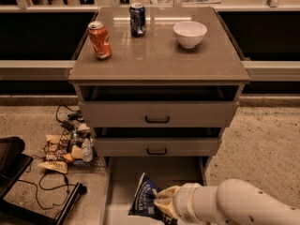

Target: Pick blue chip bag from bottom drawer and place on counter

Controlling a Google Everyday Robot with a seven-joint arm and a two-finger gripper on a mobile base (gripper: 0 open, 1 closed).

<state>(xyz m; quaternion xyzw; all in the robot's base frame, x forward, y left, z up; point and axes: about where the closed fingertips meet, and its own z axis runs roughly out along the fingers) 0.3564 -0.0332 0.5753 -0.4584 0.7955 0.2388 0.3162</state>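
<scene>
The blue chip bag (145, 197) stands tilted in the open bottom drawer (123, 182), white lettering facing me. My gripper (159, 202) reaches in from the lower right on a thick white arm and is closed on the bag's right edge. The bag looks lifted slightly off the drawer floor. The counter (159, 55) is the glossy grey-brown top of the cabinet above, holding an orange can (100, 40), a dark blue can (137, 19) and a white bowl (190, 33).
Two upper drawers (157, 115) with black handles stick out partly above the bottom drawer. Snack wrappers and a bottle (70, 148) lie on the floor to the left with black cables. A black object (11, 161) sits at the far left.
</scene>
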